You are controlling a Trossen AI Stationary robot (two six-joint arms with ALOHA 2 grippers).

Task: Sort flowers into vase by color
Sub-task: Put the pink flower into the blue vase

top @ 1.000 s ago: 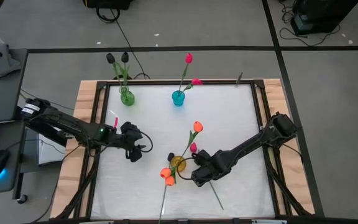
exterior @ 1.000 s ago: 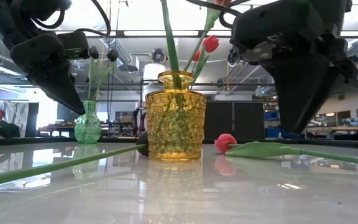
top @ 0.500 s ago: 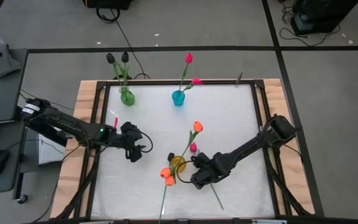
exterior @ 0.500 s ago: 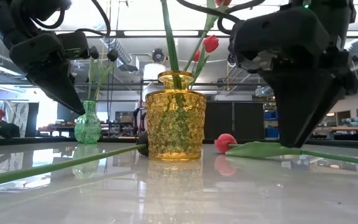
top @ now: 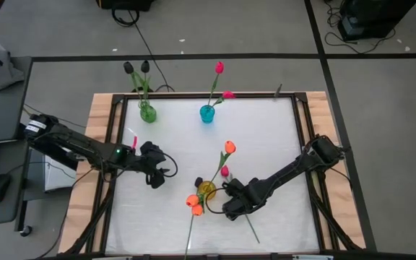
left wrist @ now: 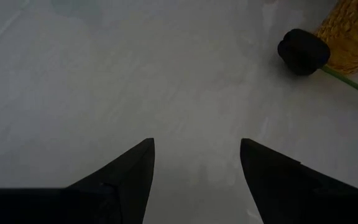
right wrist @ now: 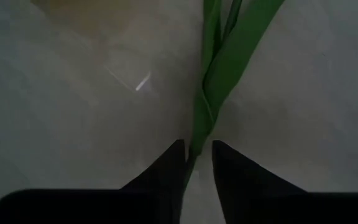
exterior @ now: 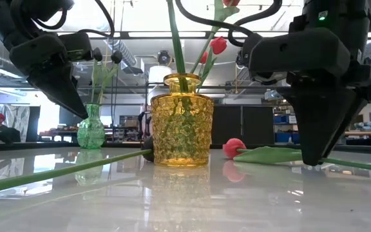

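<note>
the right gripper (exterior: pixel 315 158) is sitting low on the white table (top: pixel 266 137), fingertips down at the surface, straddling the green stem of the pink-red tulip (exterior: pixel 234 147) lying flat there. in the right wrist view the two dark fingers (right wrist: pixel 166 168) are standing close together with the stem and leaf (right wrist: pixel 213 93) running between them; whether they are actually pinching it, i cannot tell. that tulip's bud is lying just ahead of the gripper, beside the yellow vase (exterior: pixel 182 122), which is standing just in front of those fingers and holding the orange tulips (top: pixel 193 204) (one bloom is leaning out on a long stem).

the left gripper (left wrist: pixel 196 163) is hovering over bare table well off to the side of the vase, fingers spread wide and holding nothing. ahead of it a black tulip (left wrist: pixel 303 51) is lying on the table, bud touching the vase's foot.

further beyond both grippers, the green vase (top: pixel 147 113) is holding two black tulips, and the blue vase (top: pixel 206 113) two pink-red ones.
</note>
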